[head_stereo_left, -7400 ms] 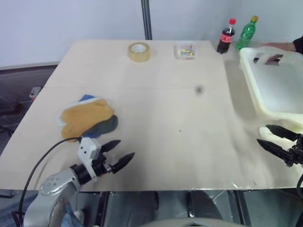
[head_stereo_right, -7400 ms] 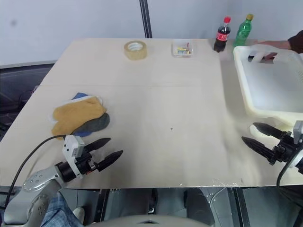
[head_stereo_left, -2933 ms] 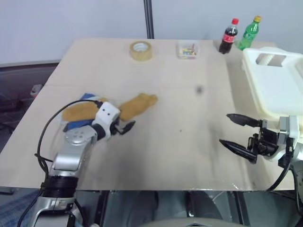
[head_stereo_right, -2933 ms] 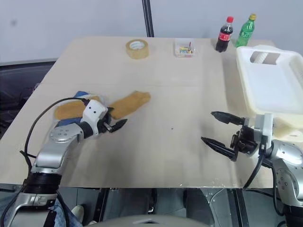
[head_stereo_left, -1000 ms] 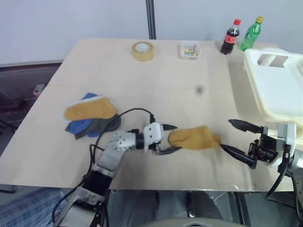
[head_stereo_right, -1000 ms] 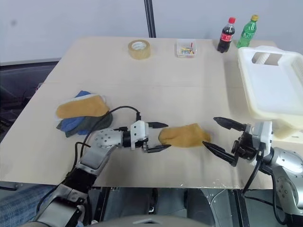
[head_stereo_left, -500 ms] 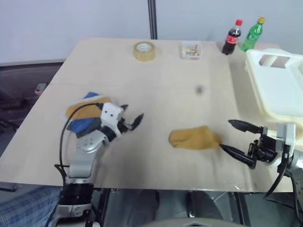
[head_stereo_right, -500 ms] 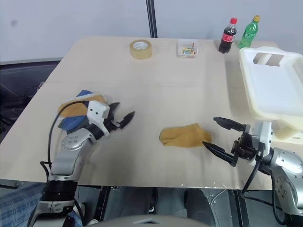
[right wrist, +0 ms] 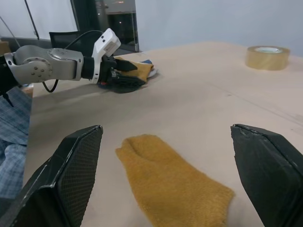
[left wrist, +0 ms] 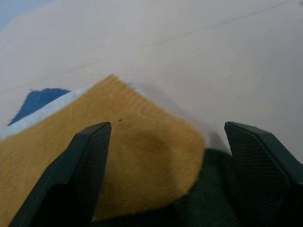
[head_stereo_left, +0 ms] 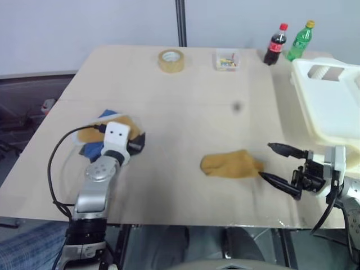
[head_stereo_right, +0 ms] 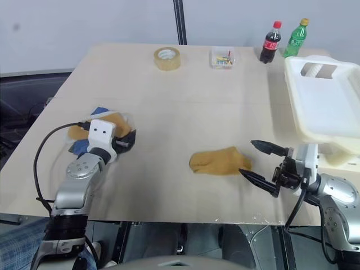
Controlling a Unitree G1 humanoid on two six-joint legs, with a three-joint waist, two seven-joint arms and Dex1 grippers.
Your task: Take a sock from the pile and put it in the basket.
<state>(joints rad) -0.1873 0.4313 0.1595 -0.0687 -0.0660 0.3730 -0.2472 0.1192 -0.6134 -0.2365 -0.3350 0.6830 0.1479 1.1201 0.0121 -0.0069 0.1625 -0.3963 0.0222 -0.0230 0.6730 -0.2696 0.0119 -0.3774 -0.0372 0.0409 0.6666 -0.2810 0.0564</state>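
sock [head_stereo_left: 232, 164] on bare table [head_stereo_left: 191, 101], well apart from basket [head_stereo_left: 329, 107]

A wide desk [head_stereo_left: 185, 112] of pale, light-wood board filled the middle of the room, with a faint seam running across its surface and a small dark smudge [head_stereo_left: 236, 106] right of centre. Behind it stood a plain, pale blue-grey wall [head_stereo_left: 84, 28], evenly lit, with a dark vertical post [head_stereo_left: 181, 22] rising at the desk's far edge. To the left of the desk lay a dark grey floor [head_stereo_left: 22, 112]. In the right wrist view a black office chair [right wrist: 64, 38] stood beyond the desk.
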